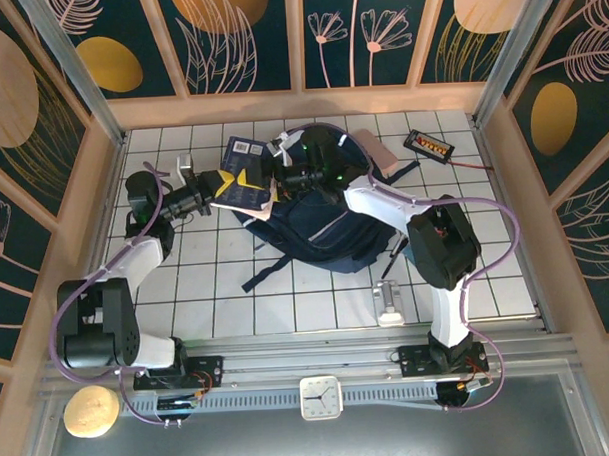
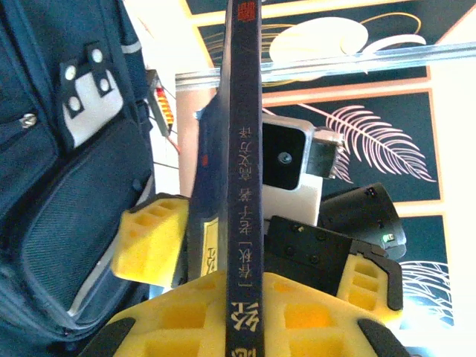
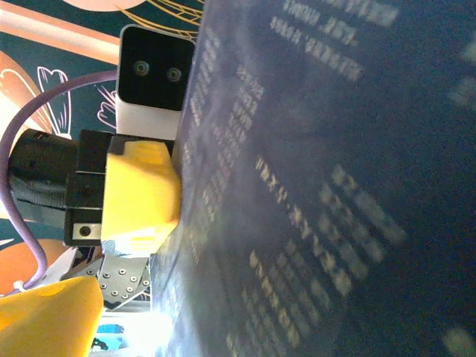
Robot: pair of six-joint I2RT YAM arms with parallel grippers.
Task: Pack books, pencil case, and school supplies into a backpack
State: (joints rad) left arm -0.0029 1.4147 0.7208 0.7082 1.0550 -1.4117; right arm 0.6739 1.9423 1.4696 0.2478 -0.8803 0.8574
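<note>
book-packing is in hand: the left jaws are clamped on the black book [image 1: 245, 180], held on edge above the backpack [image 1: 320, 232] on the worktop [image 1: 486, 272]. i cannot tell whether the right jaws beside it are gripping anything. next, the book probably needs guiding down into the backpack's opening.

The overhead view is bright and sharp. The book's [image 3: 335, 186] print blurs close up in the right wrist view.

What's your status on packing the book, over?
Left gripper shut on the book. Right gripper astride its far edge, grip unclear. Book at the backpack's edge, not in. No obstruction seen.
</note>
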